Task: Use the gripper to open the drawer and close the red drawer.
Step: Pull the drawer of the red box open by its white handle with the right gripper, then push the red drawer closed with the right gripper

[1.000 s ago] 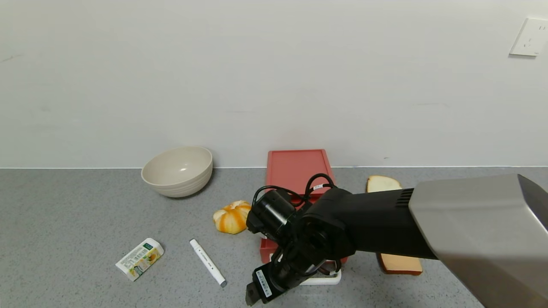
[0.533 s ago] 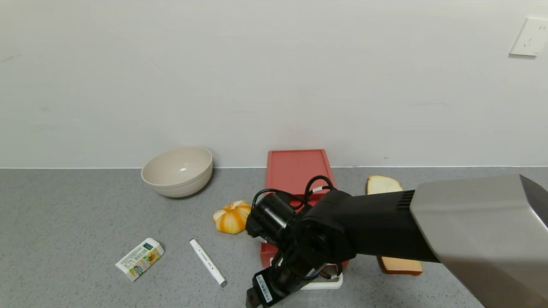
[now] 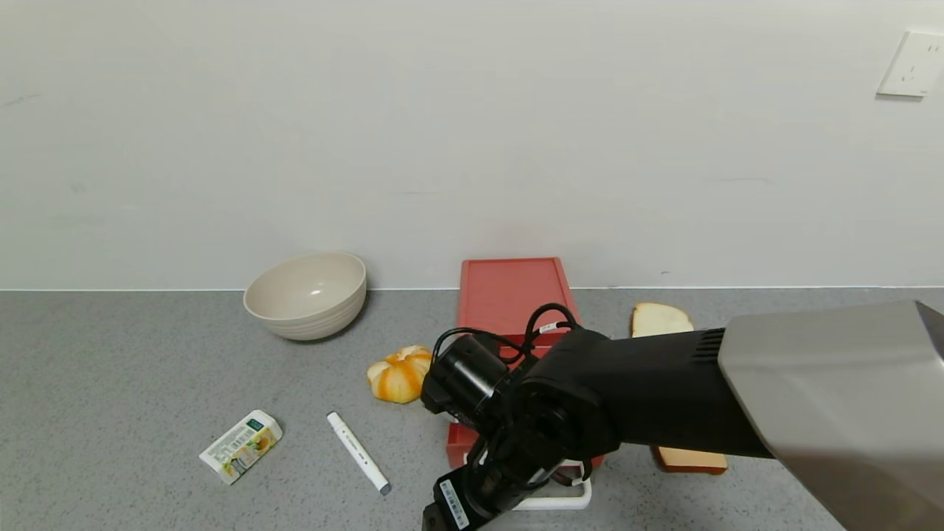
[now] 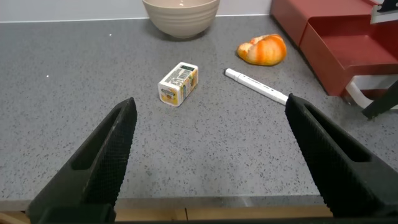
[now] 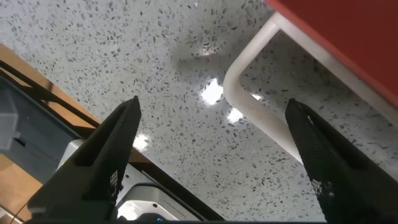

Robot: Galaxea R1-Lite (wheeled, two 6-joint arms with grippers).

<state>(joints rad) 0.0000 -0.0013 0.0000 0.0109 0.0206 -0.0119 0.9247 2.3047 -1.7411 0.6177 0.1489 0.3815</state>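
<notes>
The salmon-red drawer box (image 3: 509, 295) sits at the middle back of the counter. Its shallow tray (image 3: 457, 448) is slid out toward me, and the white loop handle (image 3: 554, 503) is at the front. My right arm reaches over the box. The right gripper (image 3: 441, 515) hangs at the handle's left end near the counter's front edge. In the right wrist view the right gripper (image 5: 211, 162) is open. The white handle (image 5: 261, 106) crosses between its fingers below the red tray (image 5: 348, 37). My left gripper (image 4: 211, 162) is open and empty, well above the counter near the front edge.
A beige bowl (image 3: 306, 295) stands at the back left. An orange pumpkin-shaped thing (image 3: 398, 374) lies just left of the tray, with a white marker (image 3: 358, 451) and a small carton (image 3: 240, 445) further left. Two bread slices (image 3: 660, 317) (image 3: 689, 459) lie right of the drawer.
The white handle and tray have slid a little further toward the front edge. My right gripper has moved the same way with them.
</notes>
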